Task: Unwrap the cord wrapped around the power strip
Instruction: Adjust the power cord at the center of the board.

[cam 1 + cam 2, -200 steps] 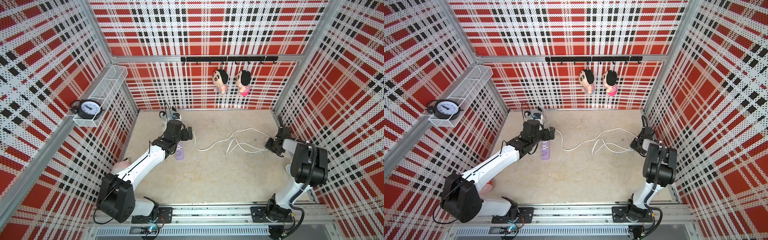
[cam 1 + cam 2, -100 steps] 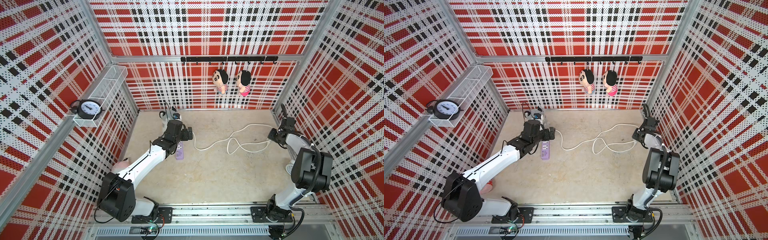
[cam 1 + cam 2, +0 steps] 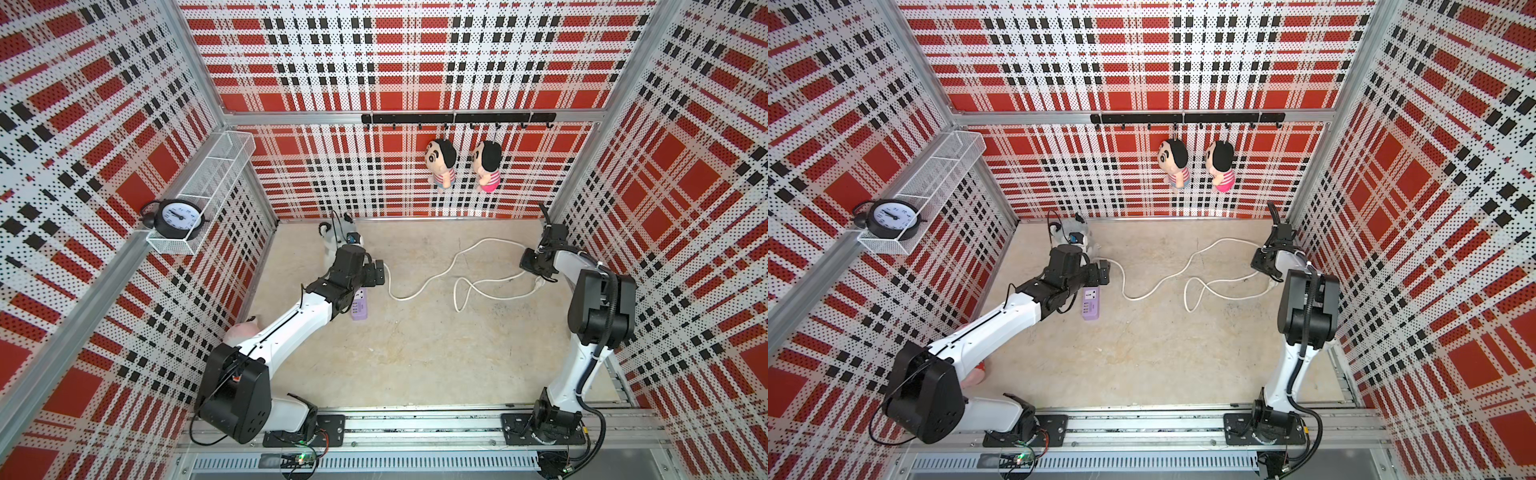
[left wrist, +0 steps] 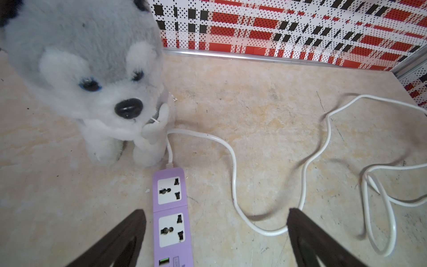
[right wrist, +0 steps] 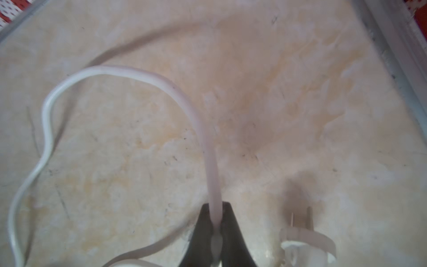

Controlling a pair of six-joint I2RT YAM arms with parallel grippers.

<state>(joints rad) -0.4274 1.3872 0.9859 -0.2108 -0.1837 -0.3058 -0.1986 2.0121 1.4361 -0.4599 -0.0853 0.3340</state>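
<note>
The lavender power strip (image 3: 360, 306) (image 3: 1091, 306) (image 4: 172, 215) lies flat on the floor at the left. No cord lies across its top. The white cord (image 3: 419, 286) (image 3: 1154, 291) (image 4: 233, 166) leaves the strip's far end and runs in loose loops to the right. My left gripper (image 3: 372, 276) (image 3: 1100, 272) (image 4: 215, 212) hovers open above the strip and holds nothing. My right gripper (image 3: 530, 264) (image 3: 1260, 264) (image 5: 216, 205) is shut on the cord (image 5: 161, 81) close to its white plug (image 3: 539, 283) (image 5: 305, 240).
A grey plush dog (image 3: 332, 237) (image 3: 1073, 237) (image 4: 92, 81) sits just beyond the strip's cord end. Two dolls (image 3: 440, 162) hang on the back wall. A clock (image 3: 176, 214) stands on the left wall shelf. Plaid walls stand close on three sides.
My right gripper has moved toward the back right corner with the cord, and the loops have shifted with it. The left arm and the strip have stayed put.
</note>
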